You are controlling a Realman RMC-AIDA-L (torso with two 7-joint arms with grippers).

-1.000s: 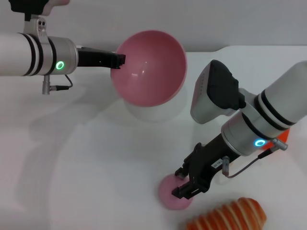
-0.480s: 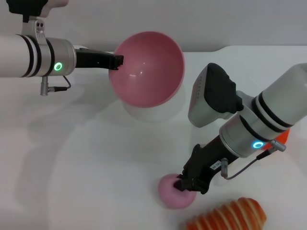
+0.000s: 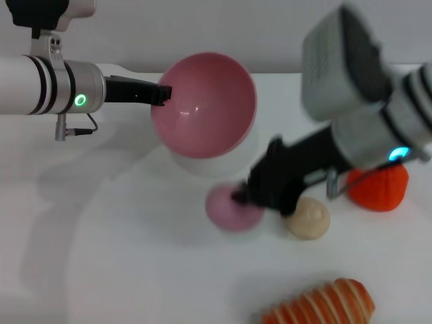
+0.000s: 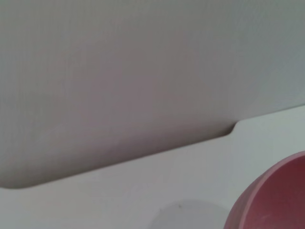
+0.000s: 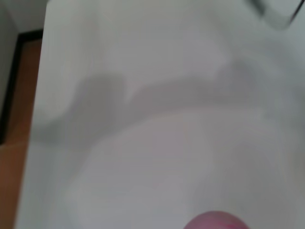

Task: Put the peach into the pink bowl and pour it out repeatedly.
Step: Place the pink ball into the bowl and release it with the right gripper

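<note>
The pink bowl hangs tilted above the table, its opening facing me, and my left gripper is shut on its left rim. A slice of the bowl's edge shows in the left wrist view. The peach, a small soft-pink ball, is held off the table just below and right of the bowl. My right gripper is shut on its right side. The top of the peach shows in the right wrist view.
A beige round lump lies right of the peach, close under the right gripper. An orange-red fruit sits farther right. A striped orange bread roll lies near the front edge. A faint round shadow lies beneath the bowl.
My right gripper closed on the peach, then lifted it up and back toward the bowl, uncovering the beige lump and orange-red fruit. The bowl shifted slightly left.
</note>
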